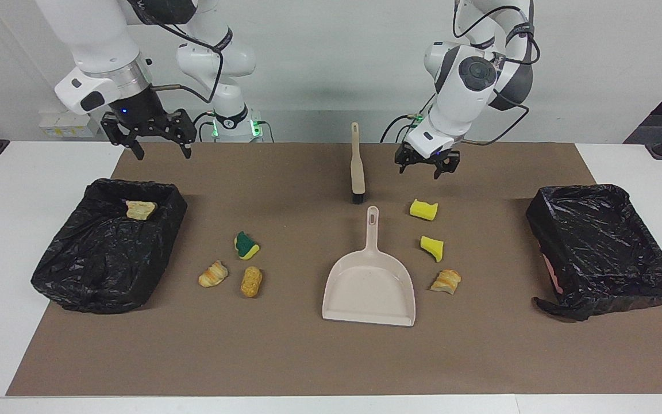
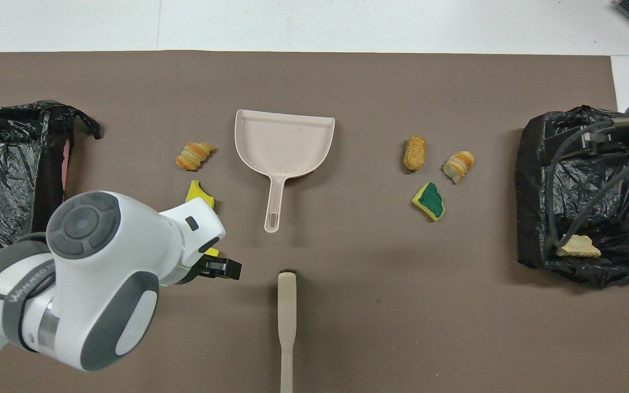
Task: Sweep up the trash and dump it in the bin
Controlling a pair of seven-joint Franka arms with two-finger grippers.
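Sponge chunks (image 1: 424, 209), pastry pieces (image 1: 212, 273) scattered flat beside dustpan (image 1: 369, 284).

A white desk (image 1: 32, 172) carries a brown mat (image 1: 308, 356) that covers most of it. Near the mat's middle lies a beige dustpan (image 1: 369, 287), flat, its handle pointing toward the robots. A beige brush (image 1: 357, 164) lies in line with that handle, nearer to the robots, its dark bristle end just short of the handle's tip (apart, not touching). In the overhead view the dustpan (image 2: 283, 143) is farther from the robots than the brush (image 2: 286, 316).
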